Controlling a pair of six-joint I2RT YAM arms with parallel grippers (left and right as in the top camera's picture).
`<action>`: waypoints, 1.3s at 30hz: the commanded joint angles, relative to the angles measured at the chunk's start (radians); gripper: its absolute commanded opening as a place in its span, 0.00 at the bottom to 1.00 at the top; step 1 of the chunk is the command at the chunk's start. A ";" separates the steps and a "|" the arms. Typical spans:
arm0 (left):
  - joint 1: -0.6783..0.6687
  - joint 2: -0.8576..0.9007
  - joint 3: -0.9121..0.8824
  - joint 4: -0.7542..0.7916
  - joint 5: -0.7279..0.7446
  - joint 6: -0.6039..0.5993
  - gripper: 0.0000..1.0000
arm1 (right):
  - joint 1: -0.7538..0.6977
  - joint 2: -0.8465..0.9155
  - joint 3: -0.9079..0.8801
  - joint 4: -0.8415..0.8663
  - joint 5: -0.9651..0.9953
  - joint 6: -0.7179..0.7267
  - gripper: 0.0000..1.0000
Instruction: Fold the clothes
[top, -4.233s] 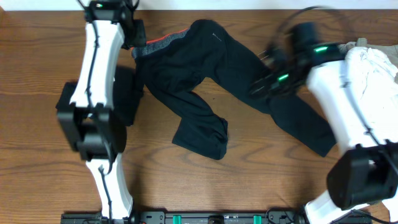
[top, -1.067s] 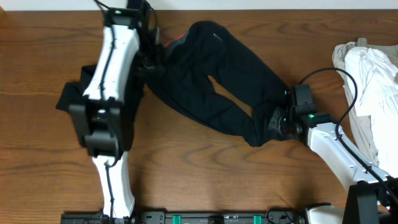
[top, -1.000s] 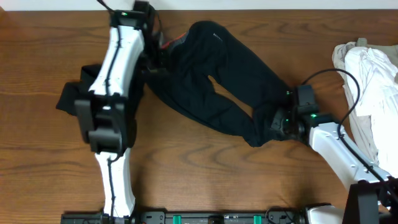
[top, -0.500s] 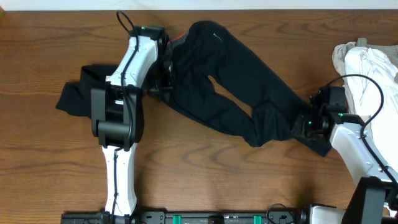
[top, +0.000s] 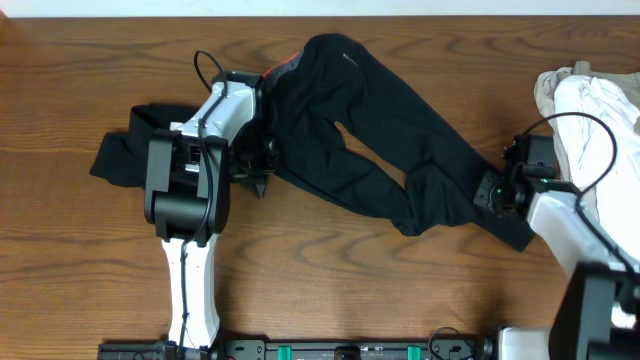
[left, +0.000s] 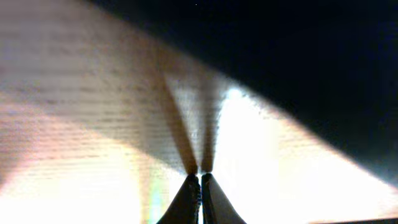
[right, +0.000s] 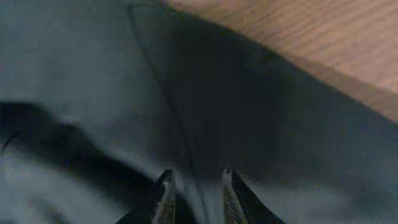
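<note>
Left gripper (left: 200, 178) – fingers pressed together on nothing – sits over the table (top: 60, 250) beside the trousers (top: 370, 120); right gripper (right: 194, 178), fingers parted, over their fabric.

Brown wood-grain table (top: 60, 260). On it, dark trousers (top: 370, 120) sprawl from the left fingers (left: 189, 196) across to the right fingers (right: 165, 196). Outboard of the left fingers lies a black shirt (top: 118, 160); beyond the right, a white-beige heap (top: 590, 100).

The trousers (top: 380, 130) are soft, matt dark cloth, lightly creased. The table (top: 60, 250) is brown wood, smooth, with clear grain and a low sheen. The pale garments (top: 600, 110) are crumpled matt cloth, as is the black shirt (top: 120, 160). The left arm (top: 212, 118) and right arm (top: 562, 222) have smooth, slightly glossy white plastic shells.
</note>
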 joint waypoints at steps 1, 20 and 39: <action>-0.015 0.009 -0.030 0.014 -0.012 -0.010 0.06 | -0.015 0.098 -0.001 0.061 0.031 -0.007 0.23; -0.033 -0.438 -0.029 0.010 -0.012 -0.009 0.38 | -0.171 0.527 0.438 0.241 -0.029 -0.189 0.37; -0.033 -0.446 -0.030 0.282 -0.014 0.007 0.65 | -0.091 0.130 0.652 -0.646 -0.345 -0.195 0.79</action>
